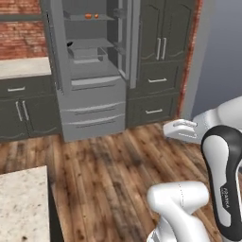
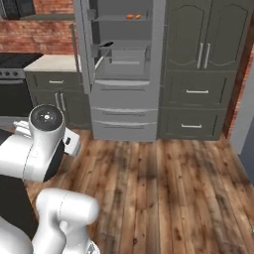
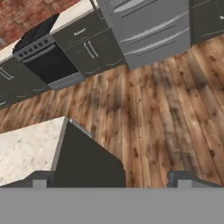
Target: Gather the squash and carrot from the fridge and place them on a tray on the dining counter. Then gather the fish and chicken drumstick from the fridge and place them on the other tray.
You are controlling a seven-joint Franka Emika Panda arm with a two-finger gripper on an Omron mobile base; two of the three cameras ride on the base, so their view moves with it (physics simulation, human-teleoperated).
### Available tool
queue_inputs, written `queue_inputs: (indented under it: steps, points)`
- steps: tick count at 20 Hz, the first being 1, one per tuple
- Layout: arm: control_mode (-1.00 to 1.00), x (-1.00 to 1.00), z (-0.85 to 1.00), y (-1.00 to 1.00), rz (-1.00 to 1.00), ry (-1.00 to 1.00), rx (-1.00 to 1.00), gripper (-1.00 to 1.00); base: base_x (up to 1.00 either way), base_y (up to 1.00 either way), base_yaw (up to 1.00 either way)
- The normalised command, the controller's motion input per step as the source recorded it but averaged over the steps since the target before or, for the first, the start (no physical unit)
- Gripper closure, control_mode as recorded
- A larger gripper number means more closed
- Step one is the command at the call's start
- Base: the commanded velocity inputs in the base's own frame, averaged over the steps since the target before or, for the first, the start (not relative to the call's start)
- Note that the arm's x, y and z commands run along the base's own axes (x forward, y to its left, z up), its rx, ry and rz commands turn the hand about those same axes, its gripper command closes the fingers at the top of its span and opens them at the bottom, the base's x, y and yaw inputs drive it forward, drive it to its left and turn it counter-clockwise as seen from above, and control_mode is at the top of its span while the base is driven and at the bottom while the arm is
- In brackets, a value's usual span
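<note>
The fridge [image 1: 92, 71] stands open at the top centre of the left base view, well apart from the robot across the wood floor [image 1: 118, 165]. Two small orange items [image 1: 91, 16] sit side by side on its upper shelf, too small to identify (possibly the carrot or the squash). Fish, drumstick and trays cannot be made out.

The gripper [image 3: 111, 177] shows at the bottom of the hand view, jaws spread fully with nothing between them.

Risks, as judged:
- The counter corner [image 3: 65, 124] lies close below the hand; a low arm swing may strike it.
- The open fridge door [image 1: 56, 47] may obstruct the base on approach.
- Small items may slip from a wide grasp.

Count: one fridge, two orange items, one stove [image 3: 46, 57], one gripper.
</note>
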Motion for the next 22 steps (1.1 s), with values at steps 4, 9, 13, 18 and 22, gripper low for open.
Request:
queue_inputs:
  steps: [4,9,13,18,22]
  points:
    - [1.00,0.00,0.00,0.00,0.00,0.00,0.00,-1.00,1.00,0.00,-0.04]
    - [1.00,0.00,0.00,0.00,0.00,0.00,0.00,-1.00,1.00,0.00,-0.09]
    - [1.00,0.00,0.00,0.00,0.00,0.00,0.00,-1.00,1.00,0.01,-0.10]
    - [1.00,0.00,0.00,0.00,0.00,0.00,0.00,-1.00,1.00,0.09,-0.07]
    - [1.00,0.00,0.00,0.00,0.00,0.00,0.00,-1.00,0.94,0.01,-0.01]
